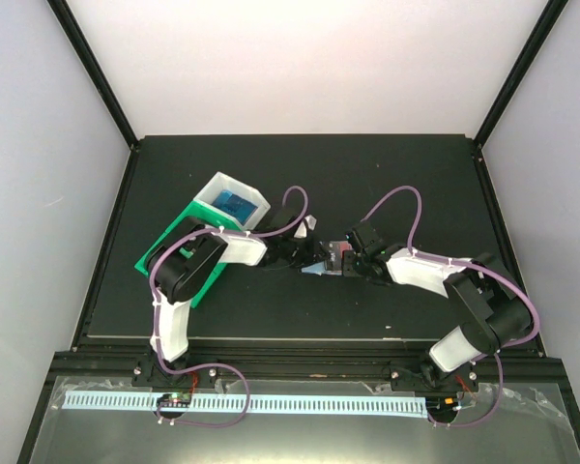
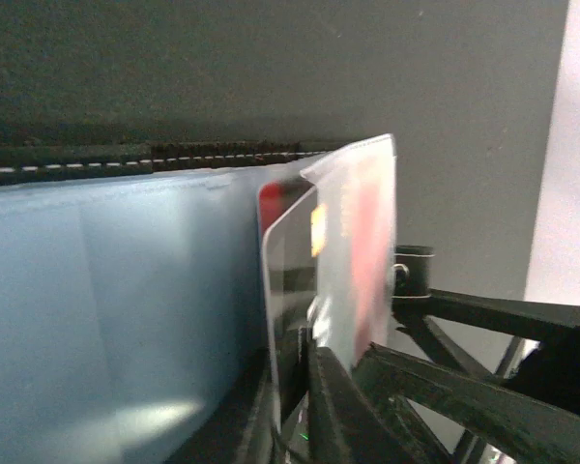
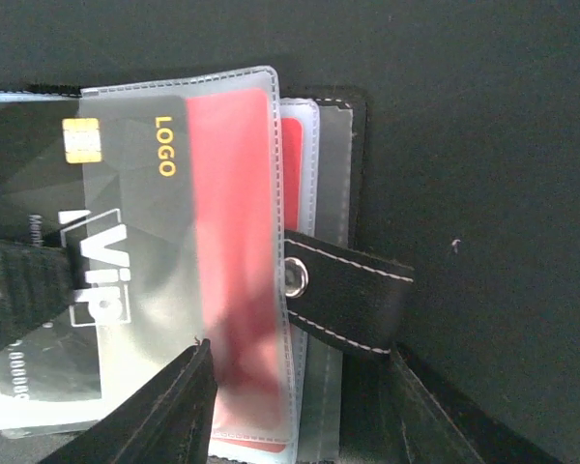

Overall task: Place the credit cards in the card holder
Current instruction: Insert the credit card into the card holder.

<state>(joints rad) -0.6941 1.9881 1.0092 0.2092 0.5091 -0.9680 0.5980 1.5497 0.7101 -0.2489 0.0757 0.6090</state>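
As L pincer (image 2: 307,387) nips card (image 3: 126,242), jaws closed

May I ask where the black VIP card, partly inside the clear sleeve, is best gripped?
Pinch the black VIP card across its flat faces at its bare end beyond the chip, coming from the side away from the snap strap; the clear sleeve covers the rest.

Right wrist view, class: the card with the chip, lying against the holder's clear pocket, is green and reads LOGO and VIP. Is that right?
Not quite. The card is black, not green, as the right wrist view shows. The rest holds: it has a chip, reads LOGO and VIP, and lies against the clear pocket of the card holder.
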